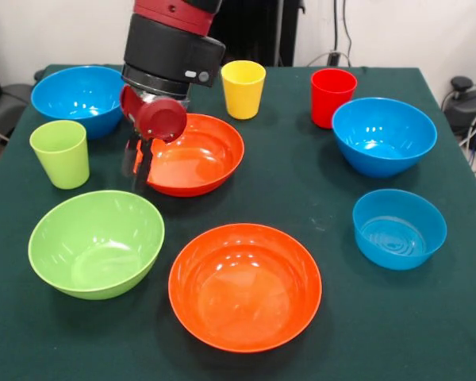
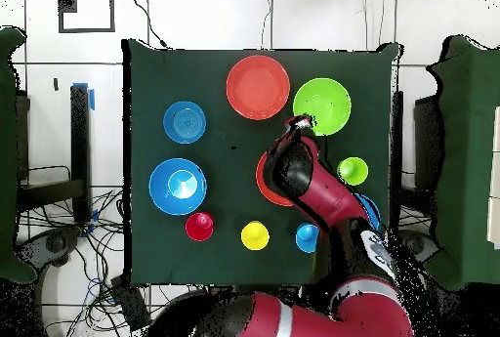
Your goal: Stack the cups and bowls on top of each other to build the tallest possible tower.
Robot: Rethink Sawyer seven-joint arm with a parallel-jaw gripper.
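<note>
My gripper [image 1: 137,167] reaches down over the left rim of an orange bowl [image 1: 198,155] in the middle of the table, its fingers close together astride the rim. A second orange bowl [image 1: 244,286] and the lime green bowl [image 1: 95,242] sit at the near side. Two deep blue bowls [image 1: 78,97] [image 1: 383,135] and the smaller blue bowl [image 1: 399,228] sit apart. The green cup [image 1: 60,153], yellow cup [image 1: 243,89] and red cup [image 1: 332,97] stand upright. The blue cup [image 2: 307,237] shows only in the overhead view. Nothing is stacked.
The dark green table [image 1: 317,198] ends near the bowls on all sides. My arm [image 2: 322,191] hangs over the held bowl and part of a blue bowl in the overhead view. Cables and chairs lie beyond the table.
</note>
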